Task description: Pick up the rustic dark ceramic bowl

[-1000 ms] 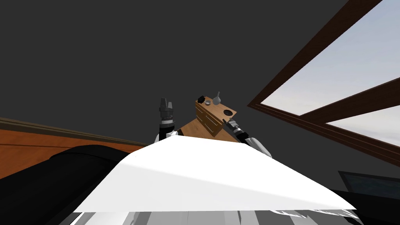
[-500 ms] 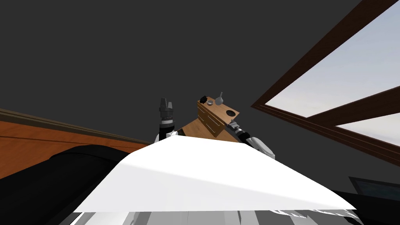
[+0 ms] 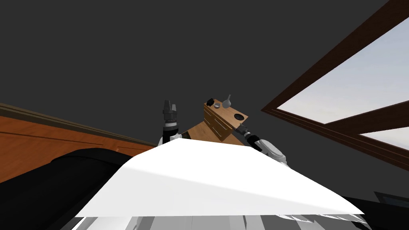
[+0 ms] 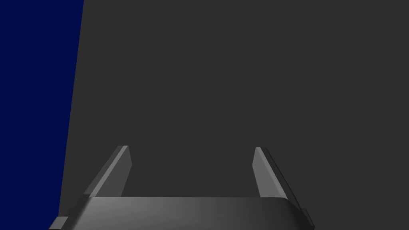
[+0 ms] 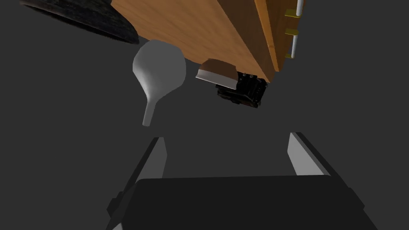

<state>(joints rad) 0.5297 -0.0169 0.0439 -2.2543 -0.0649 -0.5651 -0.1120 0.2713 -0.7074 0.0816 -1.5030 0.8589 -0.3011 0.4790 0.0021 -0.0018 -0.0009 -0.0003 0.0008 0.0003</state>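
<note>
On the wooden chest sits a rough dark bowl; right gripper and left gripper fingers spread.

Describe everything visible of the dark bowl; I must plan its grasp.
The dark bowl is round, shallow and nearly black; the right wrist view shows a rough, mottled outer wall. It sits mouth up on the wooden chest's top, at the end nearest the right gripper, apart from the grey vase. Only the top touches it; the jaws stand open, short of it.
</note>
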